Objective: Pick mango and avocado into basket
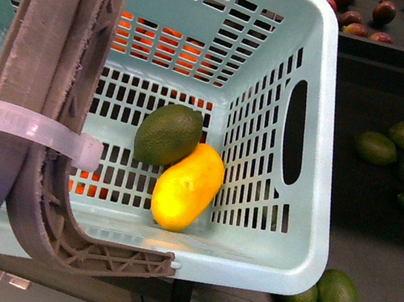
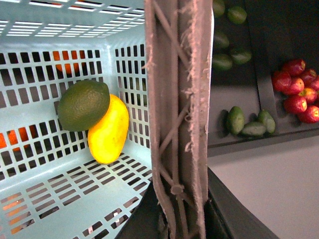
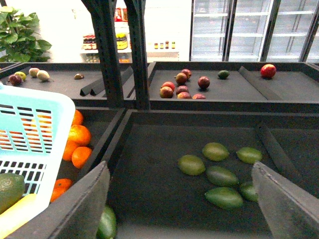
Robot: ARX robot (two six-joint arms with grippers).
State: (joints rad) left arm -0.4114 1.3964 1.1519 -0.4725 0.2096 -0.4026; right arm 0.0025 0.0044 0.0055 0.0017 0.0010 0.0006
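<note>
The light teal basket fills most of the front view, held up off the shelves. Inside it the dark green avocado leans against the yellow-orange mango in one corner; both also show in the left wrist view, avocado above mango. My left gripper, whose brown-grey fingers carry a white zip tie, is shut on the basket's wall. My right gripper stands open over a dark bin, beside the basket, with nothing between its fingers.
Loose green fruits lie in the dark bin under the right gripper, more to the basket's right. Oranges sit in the bin below the basket. Red-blushed fruits lie on the far shelf, past black uprights.
</note>
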